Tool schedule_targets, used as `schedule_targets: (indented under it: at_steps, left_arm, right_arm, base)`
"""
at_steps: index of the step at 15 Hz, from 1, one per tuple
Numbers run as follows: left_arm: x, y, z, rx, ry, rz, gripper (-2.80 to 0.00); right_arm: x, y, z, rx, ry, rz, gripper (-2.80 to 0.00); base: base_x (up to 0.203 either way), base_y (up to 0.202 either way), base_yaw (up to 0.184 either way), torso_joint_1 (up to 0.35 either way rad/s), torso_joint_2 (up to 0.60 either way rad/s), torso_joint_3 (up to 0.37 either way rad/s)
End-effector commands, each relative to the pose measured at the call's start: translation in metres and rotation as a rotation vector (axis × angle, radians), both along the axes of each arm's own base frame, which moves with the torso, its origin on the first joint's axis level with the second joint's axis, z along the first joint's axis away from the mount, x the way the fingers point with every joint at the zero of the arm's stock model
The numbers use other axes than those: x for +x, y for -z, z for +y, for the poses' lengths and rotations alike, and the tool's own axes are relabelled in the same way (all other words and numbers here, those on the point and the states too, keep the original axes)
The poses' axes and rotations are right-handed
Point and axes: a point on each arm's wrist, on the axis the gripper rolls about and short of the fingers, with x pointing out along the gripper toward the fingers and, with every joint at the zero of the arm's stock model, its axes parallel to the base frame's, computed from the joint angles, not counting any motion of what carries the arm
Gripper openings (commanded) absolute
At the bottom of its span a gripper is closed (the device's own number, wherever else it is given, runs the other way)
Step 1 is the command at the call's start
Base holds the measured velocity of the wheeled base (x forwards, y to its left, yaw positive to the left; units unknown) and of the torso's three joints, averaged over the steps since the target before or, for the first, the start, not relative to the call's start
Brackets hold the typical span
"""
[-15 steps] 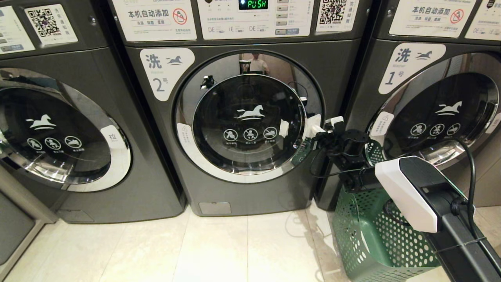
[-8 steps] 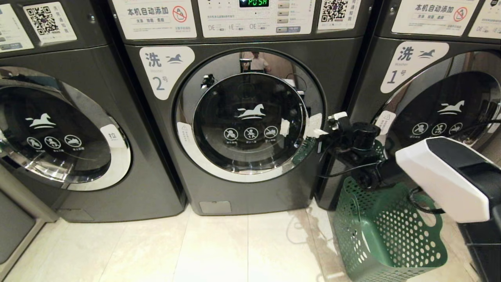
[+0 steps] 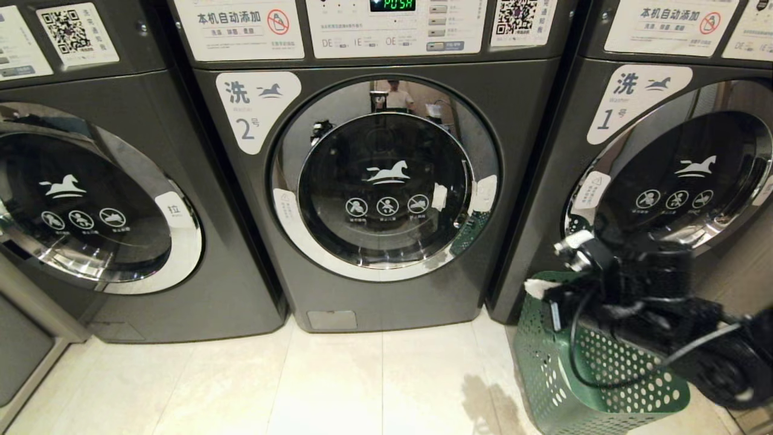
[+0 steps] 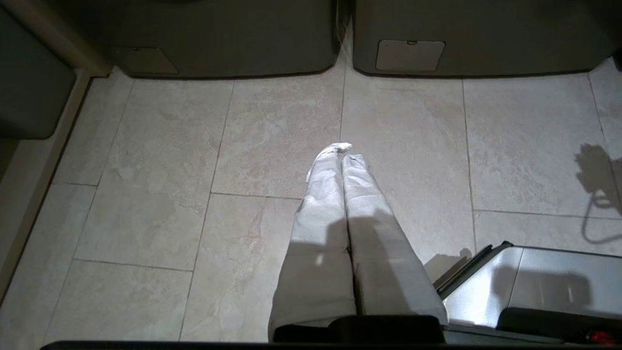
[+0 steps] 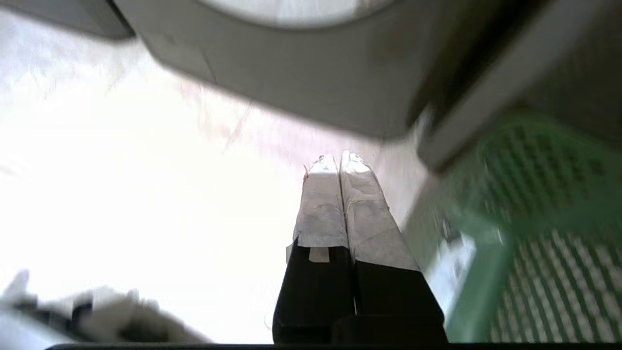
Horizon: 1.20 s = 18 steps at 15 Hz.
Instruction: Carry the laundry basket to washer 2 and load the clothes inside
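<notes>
Washer 2 (image 3: 386, 181), dark grey with a "2" label (image 3: 253, 109), stands straight ahead with its round door shut. The green perforated laundry basket (image 3: 598, 374) sits on the floor to its right, in front of washer 1. My right gripper (image 3: 536, 287) hangs shut and empty at the basket's far-left rim. The wrist view shows its taped fingertips (image 5: 323, 170) pressed together beside the basket (image 5: 534, 233). My left gripper (image 4: 340, 150), out of the head view, is shut over bare tiles before washer 2's base (image 4: 481, 39). The clothes are hidden.
Washer 1 (image 3: 664, 151) stands at the right and a third washer (image 3: 90, 199) at the left, both with doors shut. Pale floor tiles (image 3: 362, 386) stretch in front of the machines. A corner of my base (image 4: 534, 282) shows in the left wrist view.
My right arm has swung to the right, from the right edge of washer 2's door to the basket's rim. The door has stayed shut.
</notes>
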Motion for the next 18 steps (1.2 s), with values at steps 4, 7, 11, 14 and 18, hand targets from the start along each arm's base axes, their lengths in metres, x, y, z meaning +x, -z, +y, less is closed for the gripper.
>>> schedule_targets:
  at_steps: [4, 7, 11, 14, 18]
  left_arm:
    - [-0.010, 0.047, -0.002, -0.003, 0.071, -0.048, -2.80]
    - [-0.011, 0.047, -0.003, -0.015, 0.111, -0.047, -2.80]
    - [-0.011, 0.047, -0.004, -0.024, 0.135, -0.044, -2.80]
    - [-0.011, 0.047, -0.004, -0.021, 0.141, -0.047, -2.80]
    - [-0.011, 0.047, -0.004, -0.029, 0.155, -0.045, -2.80]
  right_arm:
    - [-0.148, -0.006, -0.042, -0.045, 0.190, -0.045, -2.80]
    - [-0.166, -0.008, -0.067, 0.004, 0.428, -0.076, -2.80]
    - [-0.203, -0.022, -0.072, 0.018, 0.486, -0.230, -2.80]
    - [-0.264, -0.013, -0.071, 0.039, 0.435, -0.374, -2.80]
    - [-0.310, 0.019, -0.069, 0.066, 0.373, -0.382, -2.80]
  base:
    - [0.000, 0.000, 0.000, 0.000, 0.00, 0.000]
    - [0.000, 0.000, 0.000, 0.000, 0.00, 0.000]
    - [0.000, 0.000, 0.000, 0.000, 0.00, 0.000]
    - [0.000, 0.000, 0.000, 0.000, 0.00, 0.000]
    - [0.000, 0.000, 0.000, 0.000, 0.00, 0.000]
